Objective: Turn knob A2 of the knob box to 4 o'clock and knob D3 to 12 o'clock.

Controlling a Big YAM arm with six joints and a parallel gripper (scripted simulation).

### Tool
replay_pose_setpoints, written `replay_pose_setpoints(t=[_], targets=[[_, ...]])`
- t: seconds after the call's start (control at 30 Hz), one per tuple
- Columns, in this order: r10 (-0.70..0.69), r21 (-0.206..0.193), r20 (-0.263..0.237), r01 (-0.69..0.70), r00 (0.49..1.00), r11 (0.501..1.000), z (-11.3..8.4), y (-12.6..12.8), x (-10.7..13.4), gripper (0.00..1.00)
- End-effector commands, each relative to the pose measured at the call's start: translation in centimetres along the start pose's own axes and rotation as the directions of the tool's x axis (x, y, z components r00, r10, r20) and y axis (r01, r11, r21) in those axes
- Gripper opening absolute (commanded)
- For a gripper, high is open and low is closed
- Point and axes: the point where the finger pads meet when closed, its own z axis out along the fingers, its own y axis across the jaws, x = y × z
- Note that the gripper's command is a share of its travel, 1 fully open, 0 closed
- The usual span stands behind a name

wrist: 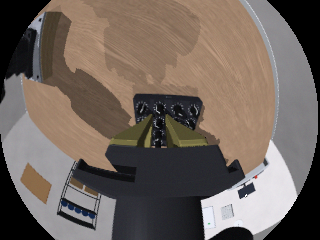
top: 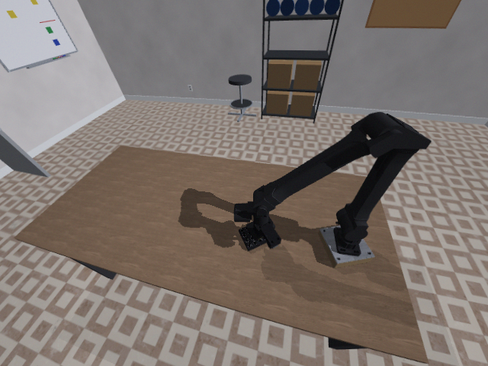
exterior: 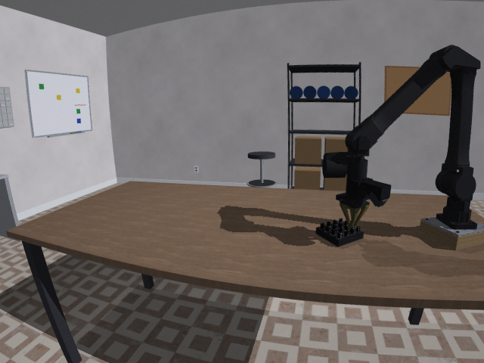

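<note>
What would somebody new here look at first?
Probably the big black robot arm, bending high over the right side of the wooden table. Next, maybe the small black knob box under its tool, and the blue round things on the shelf behind.

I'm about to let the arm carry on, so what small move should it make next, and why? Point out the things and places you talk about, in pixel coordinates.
Probably a slight lift straight up before any turning. The jaws (exterior: 353, 225) reach down among the knobs of the knob box (top: 248, 239) (exterior: 338, 240) (wrist: 168, 97) and hide several in the wrist view; I can't tell which knob, if any, they grip.
</note>
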Motion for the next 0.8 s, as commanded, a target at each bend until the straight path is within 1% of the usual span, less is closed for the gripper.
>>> replay_pose_setpoints(t=[0.0,0.2,0.77], targets=[[0.005,0.03,-0.011,-0.004,1.0,1.0,-0.59,-1.39,1.19,0.18],[0.005,0.044,-0.019,-0.004,1.0,0.999,-1.12,-1.97,1.52,0.18],[0.005,0.045,-0.02,-0.004,1.0,0.999,-1.16,-2.13,1.6,0.18]])
